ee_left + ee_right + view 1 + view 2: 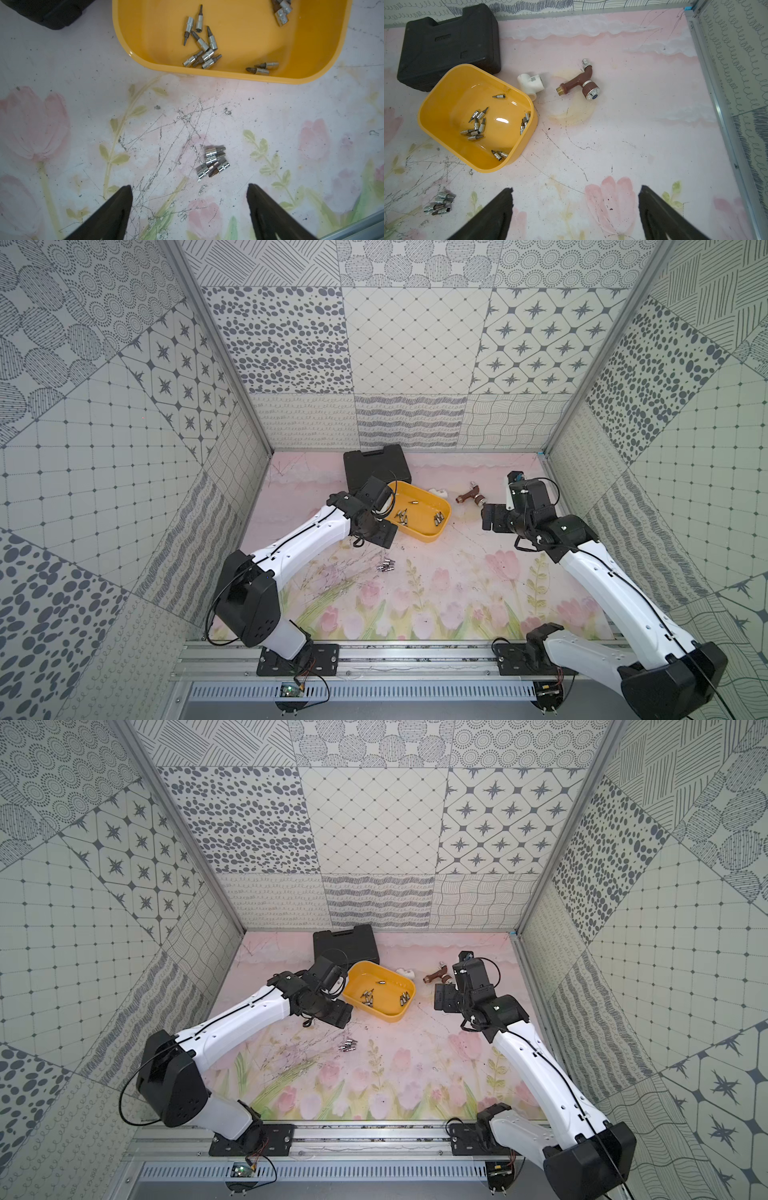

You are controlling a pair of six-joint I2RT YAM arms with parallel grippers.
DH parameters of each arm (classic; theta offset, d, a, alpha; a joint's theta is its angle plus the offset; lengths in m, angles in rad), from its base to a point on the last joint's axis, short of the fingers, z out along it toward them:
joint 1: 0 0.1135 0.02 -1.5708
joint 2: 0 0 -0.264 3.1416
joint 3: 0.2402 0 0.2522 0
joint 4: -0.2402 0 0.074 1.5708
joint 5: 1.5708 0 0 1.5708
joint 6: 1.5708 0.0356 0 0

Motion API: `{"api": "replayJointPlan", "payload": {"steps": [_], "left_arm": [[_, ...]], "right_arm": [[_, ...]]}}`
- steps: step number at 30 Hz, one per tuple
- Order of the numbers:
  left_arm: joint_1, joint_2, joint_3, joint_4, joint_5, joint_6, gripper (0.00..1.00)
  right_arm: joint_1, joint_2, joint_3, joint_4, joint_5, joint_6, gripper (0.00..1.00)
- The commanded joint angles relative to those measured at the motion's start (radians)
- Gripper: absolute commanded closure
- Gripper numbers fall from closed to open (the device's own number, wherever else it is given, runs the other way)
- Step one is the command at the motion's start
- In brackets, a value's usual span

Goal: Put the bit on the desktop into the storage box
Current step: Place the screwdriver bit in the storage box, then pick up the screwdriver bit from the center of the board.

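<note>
A small cluster of silver socket bits [385, 564] [214, 162] lies on the flowered desktop, in front of the storage box. The storage box [417, 531] [249, 37] is a shallow yellow tray that holds several more bits in loose groups. My left gripper [383, 540] [189, 187] hangs open above the mat between the box's near left corner and the cluster, touching neither. In the left wrist view the cluster lies just beyond its black fingertips. My right gripper [492, 518] [576, 189] stands open and empty to the right of the box, over bare mat.
A black hard-shell tool case [376, 466] stands behind the box, touching its far left corner. A white pipe tee [531, 84] and a brown tap [581, 83] lie right of the box's far end. Patterned walls with metal rails enclose the desktop on three sides.
</note>
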Motion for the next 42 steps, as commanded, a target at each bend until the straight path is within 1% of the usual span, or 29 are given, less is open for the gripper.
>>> {"api": "replayJointPlan", "payload": {"steps": [1, 9, 14, 18, 23, 26, 34, 42], "left_arm": [[0.01, -0.039, -0.046, -0.027, 0.01, -0.046, 0.13], [-0.008, -0.037, -0.091, -0.069, 0.04, -0.073, 0.27], [-0.068, -0.019, -0.109, -0.076, 0.018, -0.077, 0.29], [-0.12, 0.016, -0.095, -0.102, -0.011, -0.067, 0.33], [-0.17, 0.067, -0.081, -0.1, 0.012, -0.063, 0.42], [-0.195, 0.099, -0.078, -0.084, 0.031, -0.064, 0.45], [-0.223, 0.178, -0.055, -0.048, 0.053, -0.064, 0.57], [-0.228, 0.239, -0.04, -0.019, 0.045, -0.057, 0.62]], "right_arm": [[-0.004, -0.001, 0.003, 0.025, -0.008, -0.012, 0.04], [-0.002, 0.008, 0.006, 0.024, -0.009, -0.014, 0.03], [-0.002, 0.01, 0.008, 0.025, -0.008, -0.018, 0.04], [-0.003, 0.014, 0.009, 0.025, -0.009, -0.02, 0.03], [-0.002, 0.014, 0.01, 0.025, -0.009, -0.021, 0.03], [-0.003, 0.016, 0.012, 0.024, -0.008, -0.021, 0.04], [-0.002, 0.031, 0.024, 0.024, -0.014, -0.022, 0.03], [-0.003, 0.038, 0.034, 0.025, -0.019, -0.021, 0.04]]}}
